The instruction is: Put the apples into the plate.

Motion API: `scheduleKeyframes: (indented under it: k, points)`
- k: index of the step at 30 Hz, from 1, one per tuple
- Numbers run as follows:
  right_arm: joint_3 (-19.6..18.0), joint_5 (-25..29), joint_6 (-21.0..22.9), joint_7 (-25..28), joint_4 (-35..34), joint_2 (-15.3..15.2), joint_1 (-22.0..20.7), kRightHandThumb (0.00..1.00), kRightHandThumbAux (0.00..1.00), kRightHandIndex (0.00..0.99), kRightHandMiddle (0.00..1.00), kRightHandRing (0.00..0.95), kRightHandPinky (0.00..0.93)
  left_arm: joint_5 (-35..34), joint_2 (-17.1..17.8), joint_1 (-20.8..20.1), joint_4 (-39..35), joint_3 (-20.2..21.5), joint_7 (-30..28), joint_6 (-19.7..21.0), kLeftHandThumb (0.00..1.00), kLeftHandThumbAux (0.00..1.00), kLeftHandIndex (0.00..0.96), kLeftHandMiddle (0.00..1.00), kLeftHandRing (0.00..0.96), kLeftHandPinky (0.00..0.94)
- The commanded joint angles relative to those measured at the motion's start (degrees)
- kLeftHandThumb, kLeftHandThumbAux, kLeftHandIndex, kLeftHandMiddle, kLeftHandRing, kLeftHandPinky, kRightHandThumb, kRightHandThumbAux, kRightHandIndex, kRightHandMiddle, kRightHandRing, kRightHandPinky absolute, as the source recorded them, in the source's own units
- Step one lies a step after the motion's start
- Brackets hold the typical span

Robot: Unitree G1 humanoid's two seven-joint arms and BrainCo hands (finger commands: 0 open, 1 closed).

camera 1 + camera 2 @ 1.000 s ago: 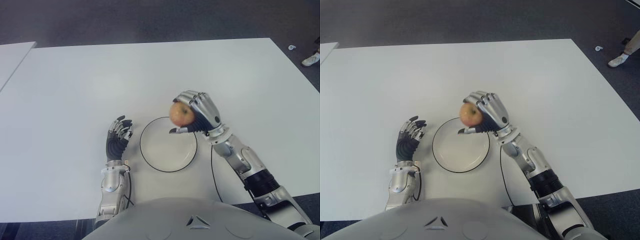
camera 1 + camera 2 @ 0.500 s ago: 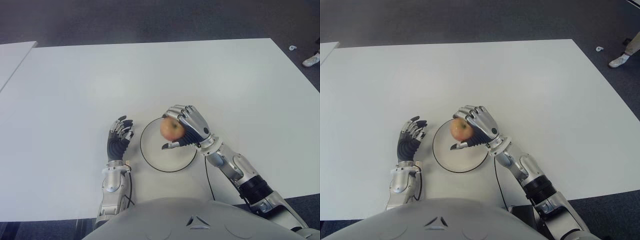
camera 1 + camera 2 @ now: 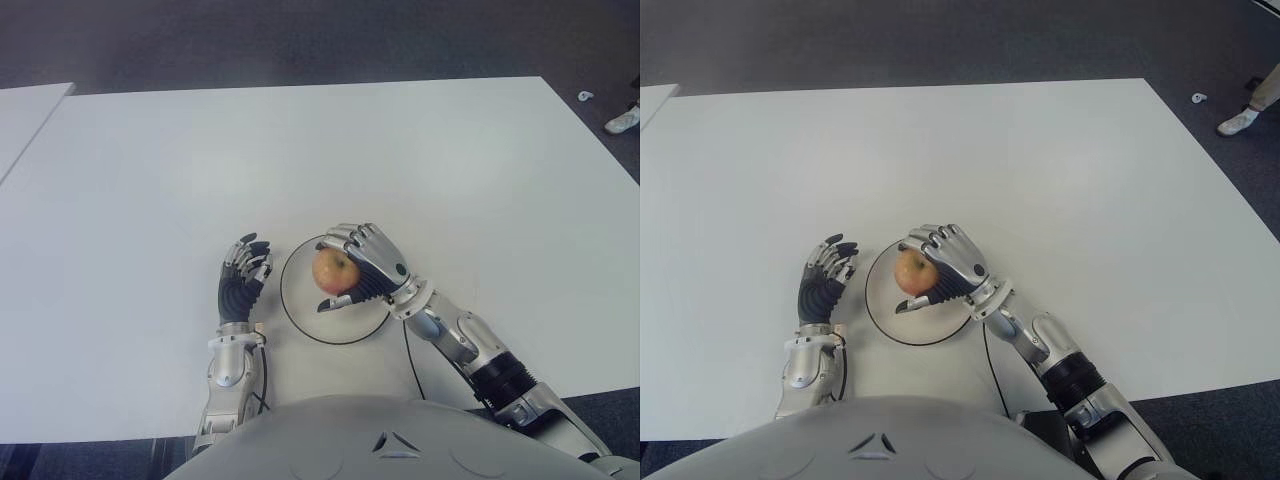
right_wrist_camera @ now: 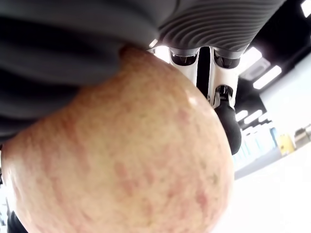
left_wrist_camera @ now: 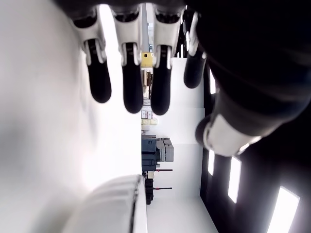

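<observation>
A red-yellow apple (image 3: 332, 270) is held in my right hand (image 3: 358, 268), whose fingers curl over its top while the thumb sits under it. Hand and apple hover over the middle of the white plate (image 3: 305, 320) with a thin dark rim, near the table's front edge. The apple (image 4: 121, 160) fills the right wrist view, pressed against the palm. My left hand (image 3: 243, 275) shows just left of the plate, fingers relaxed and holding nothing. In the left wrist view its fingertips (image 5: 131, 92) are spread with the white table and the room beyond beside them.
The white table (image 3: 300, 150) stretches wide behind and to both sides. A second white table corner (image 3: 25, 105) shows at far left. Dark floor lies beyond, with a person's shoe (image 3: 622, 118) at the far right edge.
My right hand has carried the apple leftward and down, from the plate's far right rim to over the plate's middle. The left hand has barely shifted.
</observation>
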Motion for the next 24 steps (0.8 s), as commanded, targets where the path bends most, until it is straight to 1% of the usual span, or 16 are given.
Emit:
scheduleKeyframes:
  k: [1, 4, 10, 15, 22, 24]
  points:
    - [0.2, 0.4, -0.1, 1.0, 0.7, 0.5, -0.2, 0.852, 0.676, 0.397, 0.529, 0.827, 0.818, 0.0, -1.9, 1.5, 1.7, -0.8, 0.7, 2.0, 0.416, 0.74, 0.242, 0.346, 0.344, 0.344]
    - [0.4, 0.4, -0.1, 1.4, 1.0, 0.7, -0.1, 0.852, 0.676, 0.396, 0.529, 0.828, 0.819, 0.0, -2.0, 1.7, 1.5, -1.0, 0.7, 2.0, 0.414, 0.742, 0.245, 0.345, 0.343, 0.341]
    - [1.5, -1.1, 0.3, 0.8, 2.5, 1.0, 0.5, 0.852, 0.676, 0.396, 0.53, 0.829, 0.82, 0.3, -2.3, 1.8, 1.4, -1.3, 1.3, 1.9, 0.395, 0.747, 0.246, 0.343, 0.336, 0.328]
    - [1.7, -1.7, 1.7, 2.4, 2.6, 0.7, 1.0, 0.853, 0.675, 0.398, 0.53, 0.83, 0.821, 0.2, -2.3, 1.8, 1.2, -1.5, 1.5, 2.6, 0.389, 0.744, 0.246, 0.343, 0.339, 0.34]
    - [1.2, -0.9, 3.1, 4.1, 2.1, 0.5, 1.6, 0.853, 0.675, 0.399, 0.532, 0.824, 0.809, 0.3, -2.3, 1.8, 1.3, -1.7, 1.6, 2.3, 0.372, 0.739, 0.234, 0.338, 0.33, 0.321]
    - [0.7, 0.4, 3.1, 5.3, 1.5, 0.4, 1.7, 0.853, 0.674, 0.401, 0.529, 0.808, 0.792, 0.0, -2.2, 1.8, 1.3, -1.7, 1.4, 2.3, 0.37, 0.738, 0.232, 0.338, 0.332, 0.33]
